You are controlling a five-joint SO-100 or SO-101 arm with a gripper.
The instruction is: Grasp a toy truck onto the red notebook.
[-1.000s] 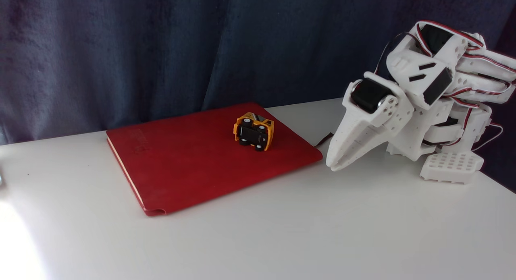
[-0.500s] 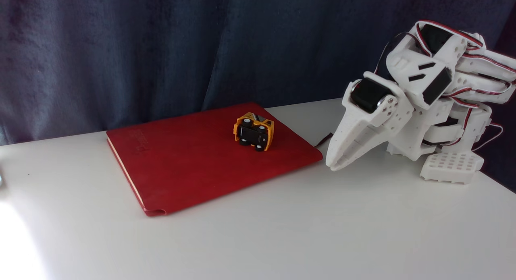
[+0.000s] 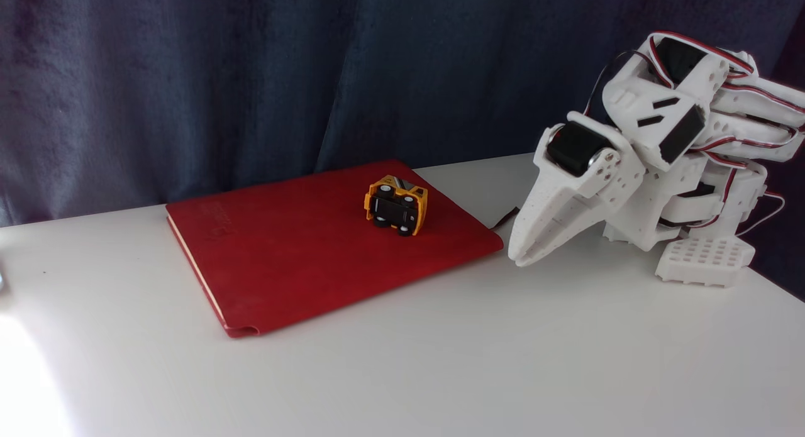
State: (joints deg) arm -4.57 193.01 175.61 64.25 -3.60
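The yellow-orange toy truck (image 3: 396,205) lies tipped on its side on the red notebook (image 3: 295,248), near the notebook's far right corner, its black underside and wheels facing the camera. The notebook lies flat on the white table. My white gripper (image 3: 519,254) is to the right of the notebook, pointing down-left with its tips just above the table beside the notebook's right corner. Its fingers are shut together with nothing between them. The arm is folded back over its base (image 3: 704,261) at the right.
A dark blue curtain (image 3: 251,78) hangs behind the table. A thin dark ribbon (image 3: 505,217) sticks out from the notebook's right corner toward the gripper. The white table (image 3: 440,361) stretches in front of the notebook.
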